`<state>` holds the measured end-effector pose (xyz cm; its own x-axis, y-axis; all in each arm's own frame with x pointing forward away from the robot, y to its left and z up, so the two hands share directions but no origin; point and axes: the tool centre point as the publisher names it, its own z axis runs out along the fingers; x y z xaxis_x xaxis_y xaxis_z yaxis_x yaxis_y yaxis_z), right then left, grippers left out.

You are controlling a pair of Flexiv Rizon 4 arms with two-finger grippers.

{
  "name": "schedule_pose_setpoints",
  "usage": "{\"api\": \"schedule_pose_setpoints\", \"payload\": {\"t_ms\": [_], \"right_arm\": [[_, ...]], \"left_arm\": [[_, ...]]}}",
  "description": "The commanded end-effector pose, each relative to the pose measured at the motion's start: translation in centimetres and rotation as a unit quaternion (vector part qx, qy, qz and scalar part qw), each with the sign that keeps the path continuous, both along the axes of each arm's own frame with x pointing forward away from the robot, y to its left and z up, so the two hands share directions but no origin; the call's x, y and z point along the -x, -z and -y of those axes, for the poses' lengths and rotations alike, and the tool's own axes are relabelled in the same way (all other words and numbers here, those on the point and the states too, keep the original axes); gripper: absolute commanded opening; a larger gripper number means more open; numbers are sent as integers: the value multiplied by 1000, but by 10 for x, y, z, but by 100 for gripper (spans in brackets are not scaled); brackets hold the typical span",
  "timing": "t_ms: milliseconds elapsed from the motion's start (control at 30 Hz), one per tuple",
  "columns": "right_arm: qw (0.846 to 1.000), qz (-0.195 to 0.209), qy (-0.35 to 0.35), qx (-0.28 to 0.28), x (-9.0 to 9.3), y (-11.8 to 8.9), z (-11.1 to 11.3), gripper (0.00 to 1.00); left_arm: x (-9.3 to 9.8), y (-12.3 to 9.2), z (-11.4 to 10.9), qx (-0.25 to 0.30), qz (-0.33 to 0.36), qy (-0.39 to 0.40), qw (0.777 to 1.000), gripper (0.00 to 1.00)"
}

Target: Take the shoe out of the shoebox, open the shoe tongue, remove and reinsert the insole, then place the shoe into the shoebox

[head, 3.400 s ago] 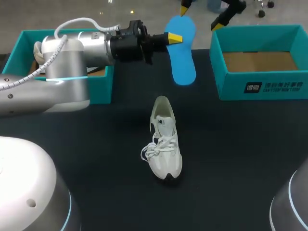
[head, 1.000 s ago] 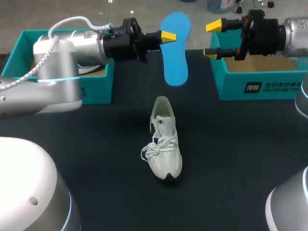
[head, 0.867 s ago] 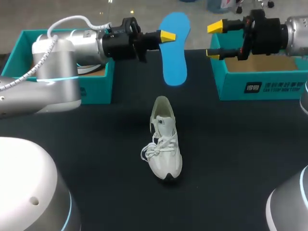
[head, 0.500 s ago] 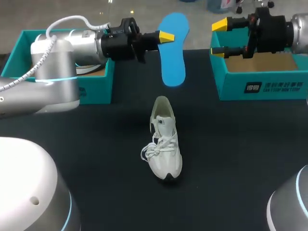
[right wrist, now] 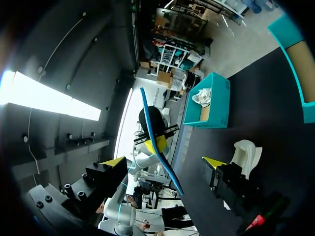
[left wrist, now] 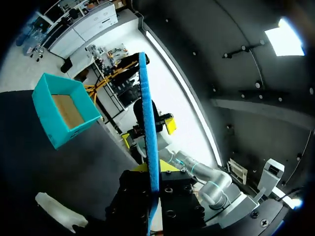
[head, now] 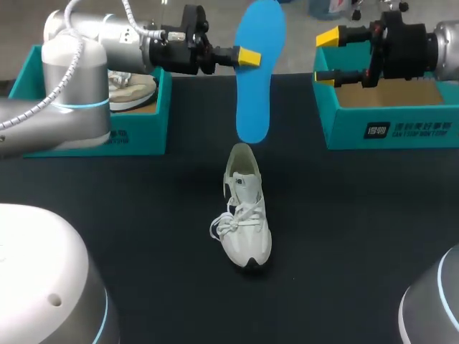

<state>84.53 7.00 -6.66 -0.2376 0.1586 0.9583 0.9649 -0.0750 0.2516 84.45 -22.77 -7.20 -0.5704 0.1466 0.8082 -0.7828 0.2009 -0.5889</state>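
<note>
Head view: left tool point(head: 248, 56) pinches blue insole point(head: 253, 100).

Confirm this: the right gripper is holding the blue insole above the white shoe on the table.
Wrong arm: the left gripper is holding the blue insole above the white shoe on the table, as the head view shows. The right gripper is open, empty.
</note>
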Motion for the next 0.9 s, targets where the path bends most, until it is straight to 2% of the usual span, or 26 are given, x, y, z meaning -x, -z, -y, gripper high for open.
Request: {"api": "schedule_pose_setpoints", "payload": {"t_ms": [33,367,500,567,667,800,900], "right_arm": [[1000,0,0,0,-1,1,-1,100],[1000,0,0,0,-1,1,-1,100],[1000,0,0,0,-1,1,-1,100],[1000,0,0,0,-1,1,-1,100],[1000,0,0,0,-1,1,-1,100],[1000,0,0,0,-1,1,-1,100],[1000,0,0,0,-1,1,-1,100]], "left_arm": [[-5,0,2,7,21,-11,1000,0],[-5,0,2,7,21,-11,1000,0],[-9,2,0,35,144,-48,988,0],[-10,4,0,51,219,-77,971,0],[-9,5,-1,98,278,-92,951,0],[-9,1,2,104,311,-81,941,0],[-8,-6,3,112,359,-75,923,0]]}}
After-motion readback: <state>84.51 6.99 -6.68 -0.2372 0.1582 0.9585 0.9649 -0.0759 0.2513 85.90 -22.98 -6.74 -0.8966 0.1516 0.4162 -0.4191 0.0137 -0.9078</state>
